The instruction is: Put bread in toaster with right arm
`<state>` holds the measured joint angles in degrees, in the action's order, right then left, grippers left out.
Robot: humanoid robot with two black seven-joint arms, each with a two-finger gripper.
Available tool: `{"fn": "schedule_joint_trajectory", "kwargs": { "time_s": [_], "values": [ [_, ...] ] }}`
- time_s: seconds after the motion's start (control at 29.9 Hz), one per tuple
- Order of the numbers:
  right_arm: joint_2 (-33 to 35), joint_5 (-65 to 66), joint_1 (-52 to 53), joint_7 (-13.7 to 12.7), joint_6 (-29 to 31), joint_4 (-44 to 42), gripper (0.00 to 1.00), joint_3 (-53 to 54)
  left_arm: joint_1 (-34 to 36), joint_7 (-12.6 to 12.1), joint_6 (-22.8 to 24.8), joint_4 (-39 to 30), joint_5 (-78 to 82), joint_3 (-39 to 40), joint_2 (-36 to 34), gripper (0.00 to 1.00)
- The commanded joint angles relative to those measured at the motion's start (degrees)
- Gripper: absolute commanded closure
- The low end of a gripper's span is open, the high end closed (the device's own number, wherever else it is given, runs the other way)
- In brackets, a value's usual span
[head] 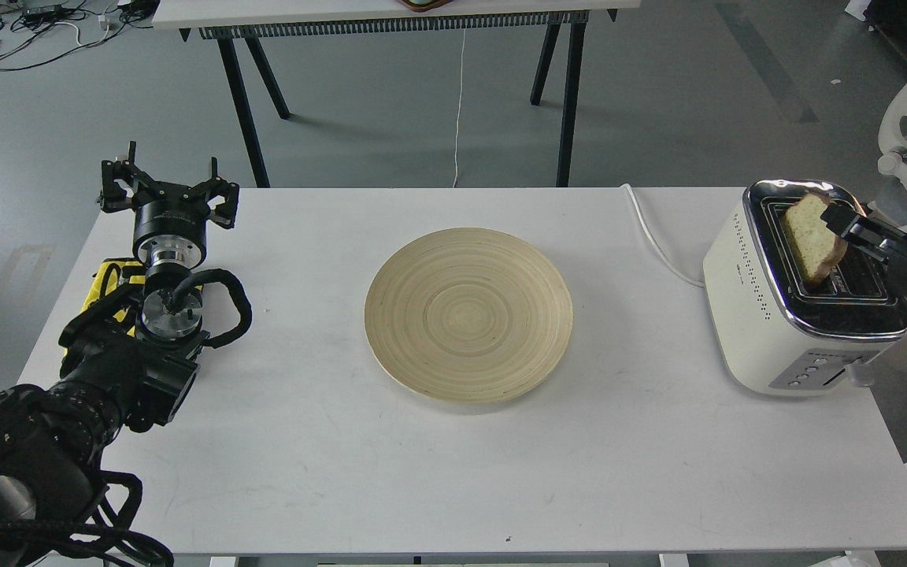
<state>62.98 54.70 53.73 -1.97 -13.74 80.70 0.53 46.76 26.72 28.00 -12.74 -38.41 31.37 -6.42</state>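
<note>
Item: bread (813, 236). One tan slice with a brown crust, at the right of the frame. It stands tilted, its lower end inside a black slot of the toaster (768, 315) and its upper part above the chrome top.

Item: toaster. Cream-white body, two slots, a row of small buttons on the lower front. It sits at the right edge of our white surface (453, 472). A white cord (658, 240) runs from its left side toward the top of the frame.

Item: our right pincer (843, 223). It enters from the right edge and meets the slice at its upper right edge. The black fingers are closed on that edge and hold the slice.

Item: our left pincer (166, 189). It is at the upper left of the surface, well apart from the toaster. Its fingers are spread wide and it holds nothing. Yellow parts (111, 282) show beside the arm below it.

Item: plate (468, 315). Round, wooden, with ring grain, at the centre of the frame, bare on top.

Item: second table (390, 16), black legs, at the top of the frame on the grey floor (658, 102). Cables (20, 31) lie at the upper left.
</note>
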Motion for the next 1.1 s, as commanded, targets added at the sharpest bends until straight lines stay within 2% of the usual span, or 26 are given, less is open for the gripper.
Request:
{"fn": "schedule_joint_trajectory", "kwargs": {
  "time_s": [0.0,0.1,0.13,0.17,0.43,0.7,0.84,0.97,1.07],
  "values": [
    [-0.5,-0.2,0.0,0.0,-0.1,0.4,0.2,0.3,0.0,0.0,0.0,0.0,0.0,0.0,0.0,0.0],
    [-0.8,-0.5,0.0,0.0,-0.1,1.2,0.12,1.1,0.0,0.0,0.0,0.0,0.0,0.0,0.0,0.0],
    [-1.2,-0.6,0.1,0.0,0.0,2.0,0.02,1.8,0.0,0.0,0.0,0.0,0.0,0.0,0.0,0.0],
    [-1.4,-0.6,0.1,-0.1,0.4,2.9,0.01,2.2,0.0,0.0,0.0,0.0,0.0,0.0,0.0,0.0],
    [-1.6,-4.0,0.2,-0.7,1.8,6.3,0.01,3.9,0.0,0.0,0.0,0.0,0.0,0.0,0.0,0.0],
    [-2.5,-8.2,0.2,-0.7,7.8,7.3,0.01,10.5,0.0,0.0,0.0,0.0,0.0,0.0,0.0,0.0],
    [-6.1,-10.5,0.1,-0.6,7.9,6.8,0.01,12.5,0.0,0.0,0.0,0.0,0.0,0.0,0.0,0.0],
    [-12.6,-17.6,0.1,0.6,7.8,4.7,0.01,14.1,0.0,0.0,0.0,0.0,0.0,0.0,0.0,0.0],
    [-18.1,-23.9,-0.2,3.3,7.8,2.2,0.01,14.9,0.0,0.0,0.0,0.0,0.0,0.0,0.0,0.0]
  ]
}}
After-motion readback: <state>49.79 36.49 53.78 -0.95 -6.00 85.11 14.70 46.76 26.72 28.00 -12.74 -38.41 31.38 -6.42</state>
